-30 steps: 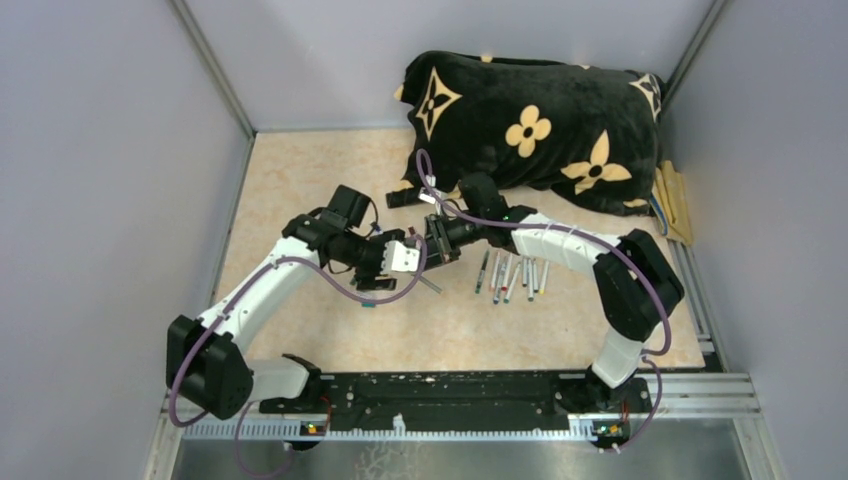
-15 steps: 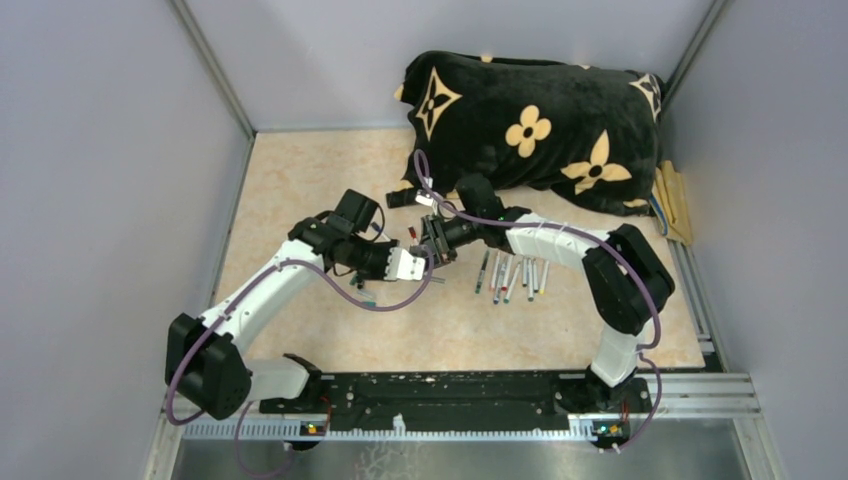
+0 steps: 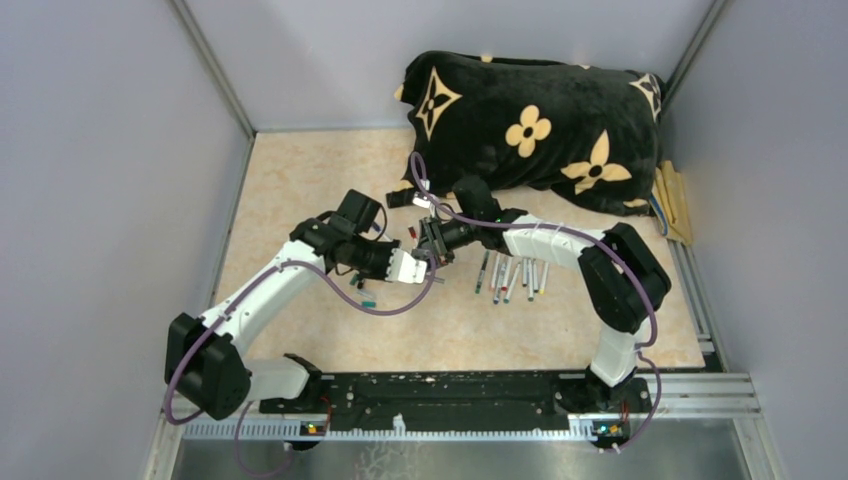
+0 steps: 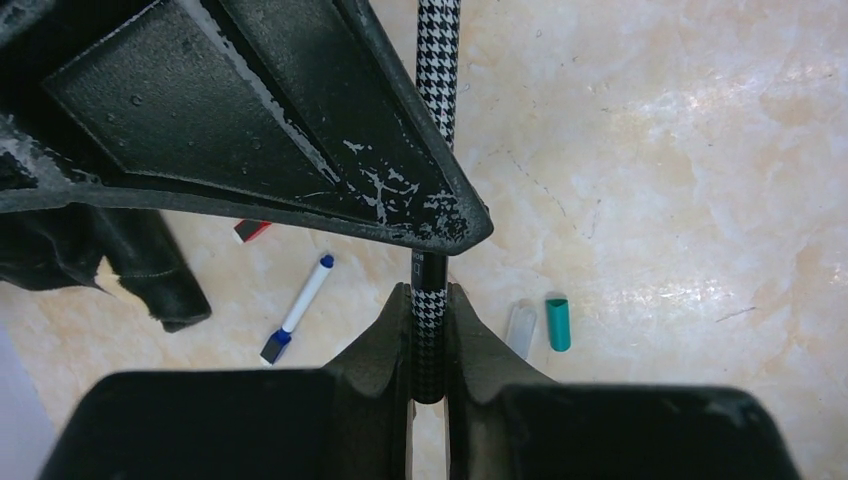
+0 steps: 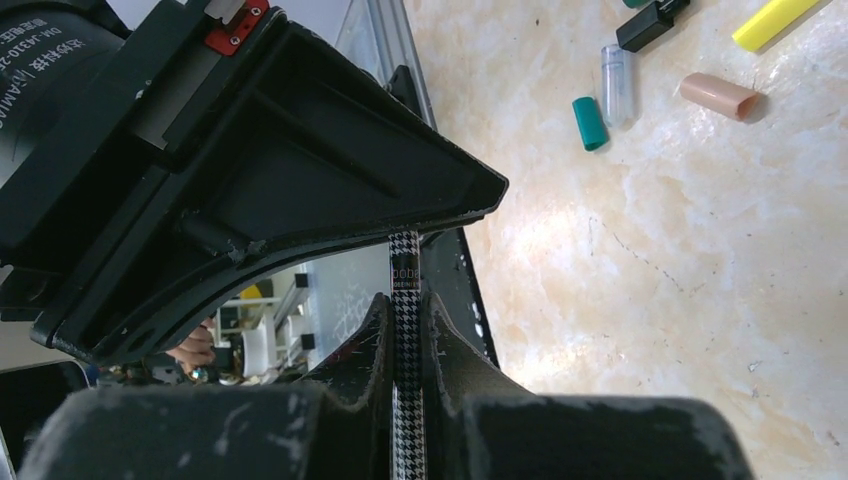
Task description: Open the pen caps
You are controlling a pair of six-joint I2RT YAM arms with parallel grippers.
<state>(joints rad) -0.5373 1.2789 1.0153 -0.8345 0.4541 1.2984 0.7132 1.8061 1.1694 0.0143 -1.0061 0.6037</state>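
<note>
Pen (image 4: 438,60) pinched in mid-air over the surface (image 4: 680,150): left tool (image 4: 428,300) clamped on one end, right tool (image 5: 404,305) clamped on the other. Uncapping step, by the look of it. Next up, a straight pull apart along its length, both grips firm.

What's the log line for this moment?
left hand: shut on houndstooth pen | right hand: shut on same pen | teal cap: loose on table | clear cap: beside it
</note>
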